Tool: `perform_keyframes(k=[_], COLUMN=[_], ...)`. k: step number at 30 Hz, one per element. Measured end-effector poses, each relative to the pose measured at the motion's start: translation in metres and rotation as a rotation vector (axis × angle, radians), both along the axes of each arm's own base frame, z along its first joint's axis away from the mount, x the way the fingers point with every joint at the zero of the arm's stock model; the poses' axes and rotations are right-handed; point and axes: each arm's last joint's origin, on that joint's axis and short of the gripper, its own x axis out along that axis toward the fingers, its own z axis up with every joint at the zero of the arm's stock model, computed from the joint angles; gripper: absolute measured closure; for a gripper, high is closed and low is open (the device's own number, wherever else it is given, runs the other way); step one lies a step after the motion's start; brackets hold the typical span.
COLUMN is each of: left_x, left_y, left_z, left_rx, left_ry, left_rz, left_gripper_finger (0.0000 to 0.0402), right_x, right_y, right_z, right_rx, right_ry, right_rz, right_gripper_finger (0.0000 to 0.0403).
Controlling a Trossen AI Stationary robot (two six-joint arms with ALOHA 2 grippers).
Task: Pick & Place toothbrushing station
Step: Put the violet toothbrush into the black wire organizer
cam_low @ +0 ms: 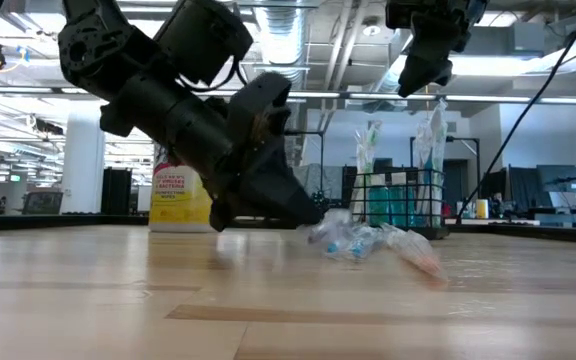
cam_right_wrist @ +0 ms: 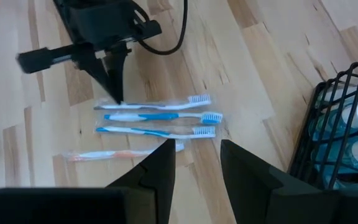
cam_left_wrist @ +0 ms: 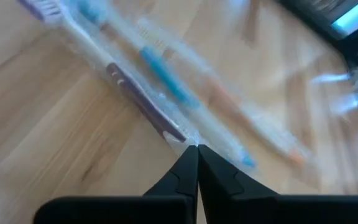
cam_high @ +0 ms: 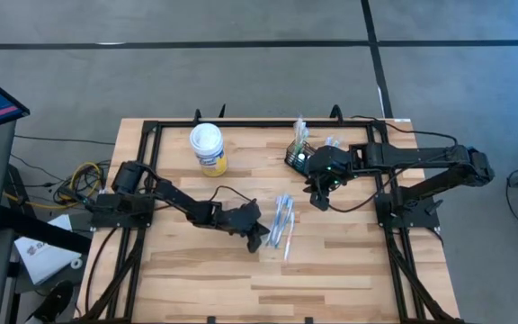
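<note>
Several toothbrushes (cam_high: 282, 225) in clear wrappers lie side by side on the wooden table (cam_high: 349, 270). My left gripper (cam_left_wrist: 197, 152) is low at their left, shut at the handle end of the purple-handled one (cam_left_wrist: 135, 93). The black wire-mesh toothbrushing station (cam_high: 300, 155) stands at the far right of centre; wrapped brushes stick up out of it and blue bottles sit inside. My right gripper (cam_right_wrist: 197, 165) hangs open above the table, between the station (cam_right_wrist: 340, 118) and the lying brushes (cam_right_wrist: 157, 118), with nothing between its fingers. My left gripper has its shut fingertips on the end of the clear wrapper (cam_left_wrist: 184, 137) just past the purple handle. The wrapper is pinched only at the fingers' free ends. The fingers slant down from the table's left (cam_right_wrist: 115, 93). The brush lies flat on the table.
A yellow canister with a white lid (cam_high: 208, 148) stands at the far left of centre. A black frame (cam_high: 151, 130) runs around the tabletop. The near half of the table shows bare wood.
</note>
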Motion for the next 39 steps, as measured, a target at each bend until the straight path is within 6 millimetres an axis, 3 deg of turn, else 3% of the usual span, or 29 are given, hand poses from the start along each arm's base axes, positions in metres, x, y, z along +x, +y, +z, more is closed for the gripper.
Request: perform_keyframes(k=[9,19,30,39], left_x=[-0.001,-0.019,-0.051,-0.063], left_y=[-0.006,-0.010,-0.010,-0.010], left_z=[0.007,0.062,0.118,0.135], left_rx=[0.075,0.262,0.557,0.672], left_ry=[-0.032,-0.197,-0.320,-0.349], left_rz=[0.006,0.037,0.130,0.140], left_gripper_finger=[0.0401,0.0401,0.0401,0.0401], right_x=[0.001,0.005,0.018,0.030], right_y=[0.002,0.001,0.001,0.000], right_z=[0.001,0.003,0.017,0.035], right_rx=[-0.001,0.001,-0.006,-0.026], right_ry=[-0.016,-0.058,-0.257,-0.482], right_rz=[0.007,0.002,0.001,0.012], right_gripper_finger=[0.0285,0.0285,0.0285,0.0285])
